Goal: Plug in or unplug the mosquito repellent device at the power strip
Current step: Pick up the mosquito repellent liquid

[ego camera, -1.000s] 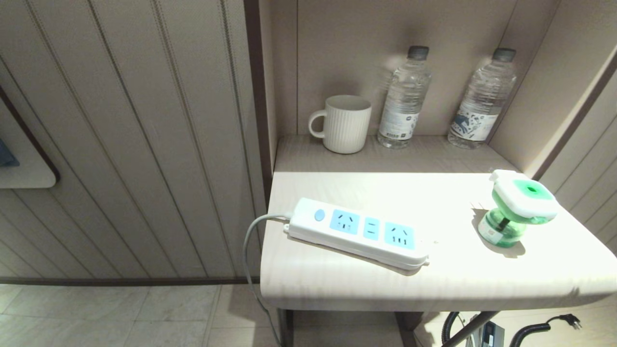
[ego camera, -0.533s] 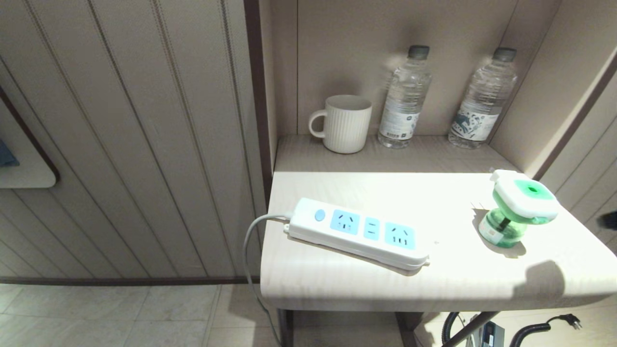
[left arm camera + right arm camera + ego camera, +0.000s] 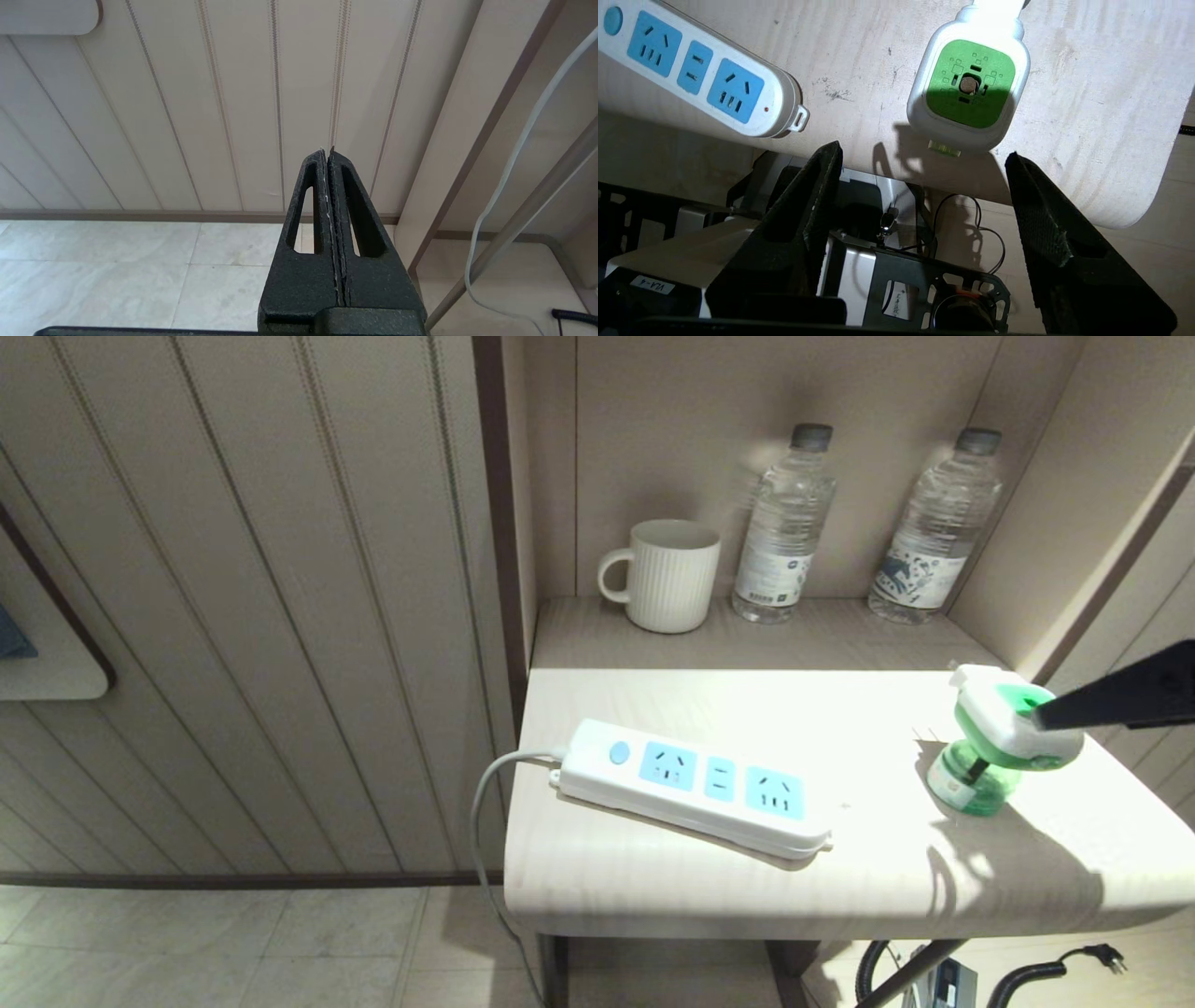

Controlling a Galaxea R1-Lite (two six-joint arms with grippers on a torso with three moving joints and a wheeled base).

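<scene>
Tabletop (image 3: 653,887): strip (image 3: 695,786) sockets empty, device (image 3: 1004,747) unplugged at 3 o'clock; your right gripper (image 3: 924,196), spread wide, holds nothing.

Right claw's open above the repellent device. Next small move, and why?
Probably lower the right claw straight down so its fingers straddle the white head of the mosquito repellent device. The device stands unplugged on the table, well apart from the power strip, and the claw is open but touches nothing. The left claw is parked, shut.
</scene>
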